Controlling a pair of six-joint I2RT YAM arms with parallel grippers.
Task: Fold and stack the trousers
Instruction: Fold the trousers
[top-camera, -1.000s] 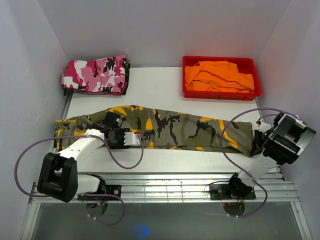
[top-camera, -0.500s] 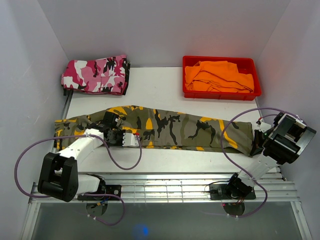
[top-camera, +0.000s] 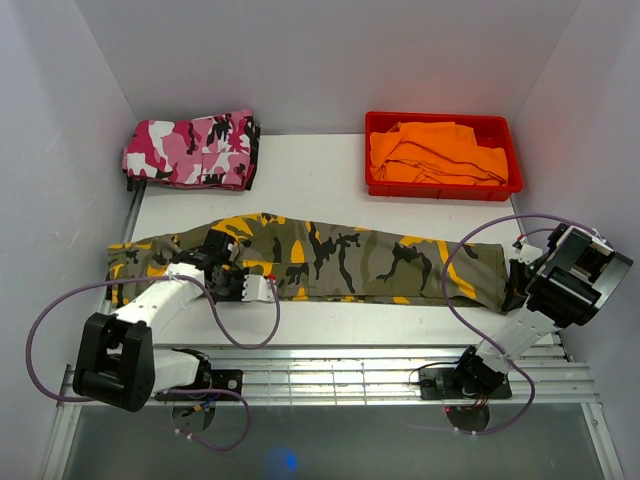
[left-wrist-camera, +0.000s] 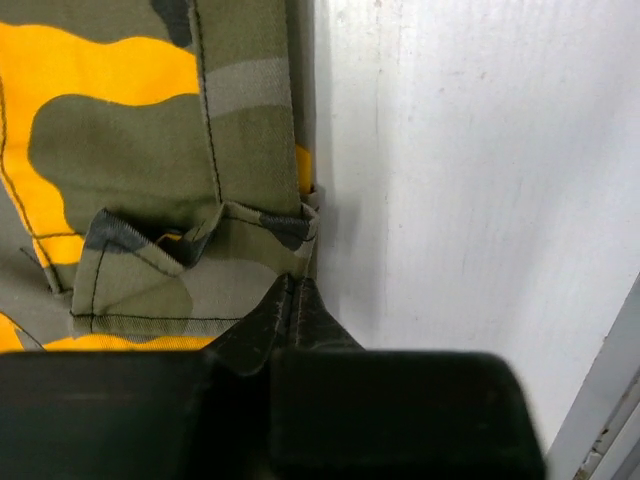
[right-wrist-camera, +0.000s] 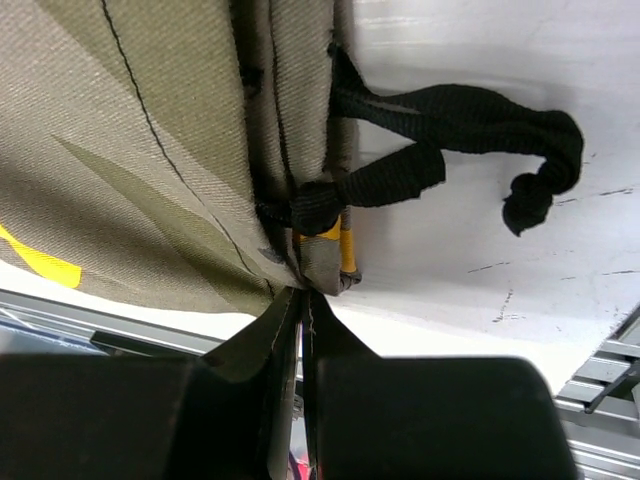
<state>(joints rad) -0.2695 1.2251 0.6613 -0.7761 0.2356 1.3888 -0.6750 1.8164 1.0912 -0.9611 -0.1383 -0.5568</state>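
The trousers (top-camera: 340, 255), in olive, orange-yellow and black camouflage, lie stretched flat across the table from left to right. My left gripper (top-camera: 265, 292) is down at their near edge, left of middle. In the left wrist view it (left-wrist-camera: 293, 283) is shut, with the tips pinching a seamed hem of the trousers (left-wrist-camera: 150, 180) beside bare white table. My right gripper (top-camera: 510, 290) is at the trousers' right end. In the right wrist view it (right-wrist-camera: 302, 295) is shut on a bunched fold of the trousers (right-wrist-camera: 150, 150), beside the black drawstring (right-wrist-camera: 470, 120).
Folded pink, white and black camouflage trousers (top-camera: 190, 150) lie at the back left. A red tray (top-camera: 515, 160) at the back right holds an orange garment (top-camera: 435, 155). A metal rail (top-camera: 350, 365) runs along the near edge. White walls close in both sides.
My left gripper has shut on the near edge of the trousers and its wrist has shifted slightly toward the near side of the table. The right arm has not moved.
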